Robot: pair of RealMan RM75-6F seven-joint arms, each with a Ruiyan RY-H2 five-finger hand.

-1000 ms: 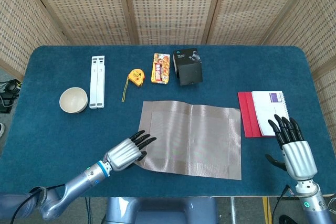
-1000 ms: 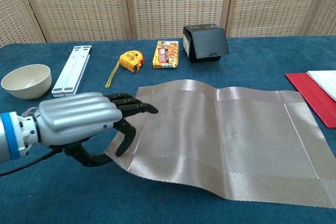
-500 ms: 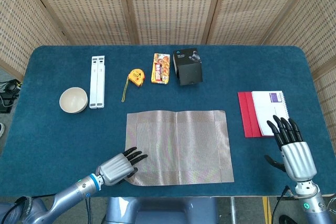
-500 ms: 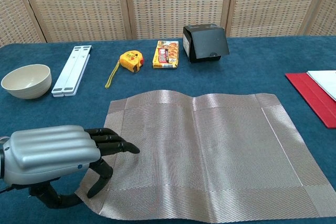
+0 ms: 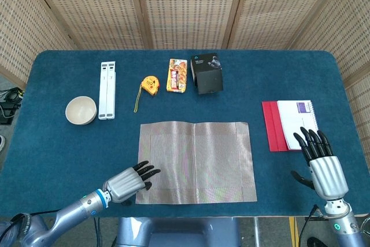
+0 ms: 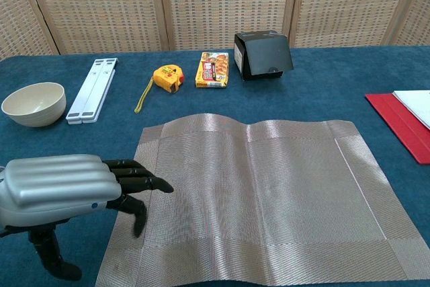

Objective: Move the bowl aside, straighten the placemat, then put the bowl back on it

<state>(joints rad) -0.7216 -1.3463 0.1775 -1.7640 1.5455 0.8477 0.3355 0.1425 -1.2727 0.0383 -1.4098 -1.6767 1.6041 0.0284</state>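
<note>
At the near edge, the left hand [image 6: 64,196] hovers with fingers spread over the mat's [image 5: 196,163] near-left corner, holding nothing, probably just letting go now that the mat lies square. Right hand [image 5: 321,166] idles open beside the red folder [image 5: 270,125]. Farther left, the bowl [image 6: 33,104] waits aside.

On my screens, a blue-topped table [image 5: 289,79] carries a placemat [image 5: 196,161] laid flat near its front edge, a bowl [image 5: 80,110] far left, a white folded stand [image 5: 107,89], tape measure [image 5: 149,85], snack packet [image 5: 177,74], black box [image 5: 206,72], and red-and-white booklets [image 5: 289,124] at right.
</note>
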